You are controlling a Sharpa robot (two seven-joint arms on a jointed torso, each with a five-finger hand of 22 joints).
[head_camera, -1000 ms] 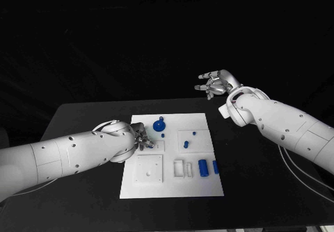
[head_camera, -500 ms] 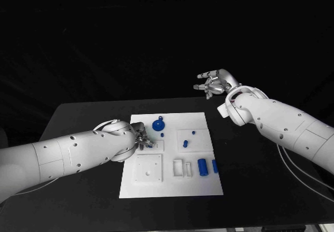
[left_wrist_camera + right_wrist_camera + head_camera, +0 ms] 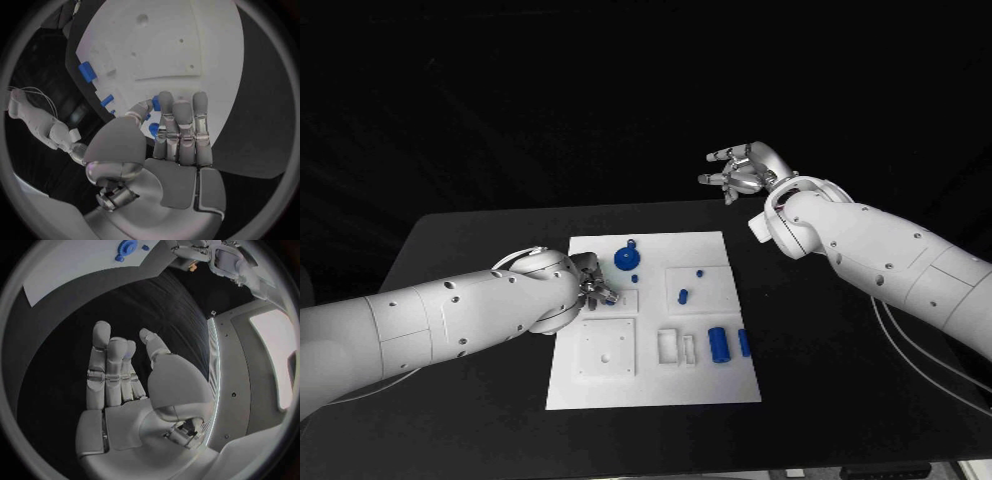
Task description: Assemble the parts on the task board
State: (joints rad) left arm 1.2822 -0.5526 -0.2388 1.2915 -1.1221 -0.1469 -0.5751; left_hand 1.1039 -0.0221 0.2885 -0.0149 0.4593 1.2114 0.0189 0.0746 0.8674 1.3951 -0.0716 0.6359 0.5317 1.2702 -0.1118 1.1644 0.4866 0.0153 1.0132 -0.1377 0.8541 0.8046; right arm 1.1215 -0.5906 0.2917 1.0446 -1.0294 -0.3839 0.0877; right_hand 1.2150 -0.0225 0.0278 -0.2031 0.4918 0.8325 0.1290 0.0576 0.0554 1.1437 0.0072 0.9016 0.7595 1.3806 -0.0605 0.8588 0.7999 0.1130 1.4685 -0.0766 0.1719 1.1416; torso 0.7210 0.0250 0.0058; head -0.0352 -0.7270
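Note:
The white task board [image 3: 653, 385] lies in the middle of the black table. A round blue part [image 3: 629, 259] stands near its far end, with small blue parts [image 3: 684, 296] further in and blue cylinders [image 3: 720, 345] toward its right side. My left hand [image 3: 596, 293] hovers over the board's left edge, fingers straight and side by side in the left wrist view [image 3: 178, 132]. Blue [image 3: 155, 103] shows between its thumb and fingers; I cannot tell if that is held or lies on the board [image 3: 212, 60] behind. My right hand [image 3: 747, 168] is raised beyond the table's far edge, fingers apart [image 3: 119, 370], holding nothing.
A raised white square plate [image 3: 609, 347] with small holes sits on the board's near left, and white slotted blocks [image 3: 679, 347] stand beside it. Black table [image 3: 473, 240] surrounds the board on all sides. Cables [image 3: 913, 350] hang under my right arm.

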